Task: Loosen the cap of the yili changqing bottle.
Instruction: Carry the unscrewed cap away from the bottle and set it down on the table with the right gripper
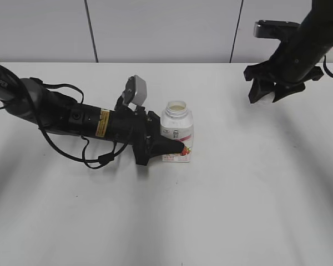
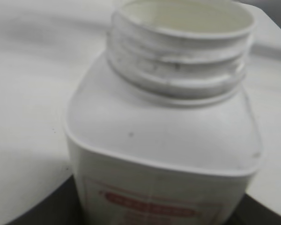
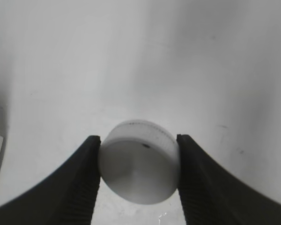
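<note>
Altogether we count one yili changqing bottle [image 1: 177, 132], one cap [image 3: 139, 161], two arms with a gripper each, and one white table [image 1: 222, 210] under all of it. We take the bottle as our landmark: it stands upright near the middle of the table, its wide neck open and uncapped, with the threads of the neck bare in the left wrist view.

Our left gripper [image 1: 175, 147] lies low along the table on the bottle's left and grips its lower body, one dark finger crossing the front of the pink-red label; the jaws stand about as wide as the bottle they clamp. Our right gripper [image 3: 139, 180] hangs above the table well to the right of the bottle and farther back. Its two ribbed black fingers [image 3: 82, 183] press against opposite sides of the cap, holding it between them, so the cap is off the bottle and well apart from it.

Several things stay hard to read. From the exterior view we can make out the cap in the right gripper only as a whitish shape; the right wrist view shows it better. In the left wrist view the bottle fills the frame, blurred, its base cut off and the label lettering unreadable, and only dark slivers of the left gripper show at the bottom corners. The far finger of the left gripper is hidden behind the bottle.
</note>
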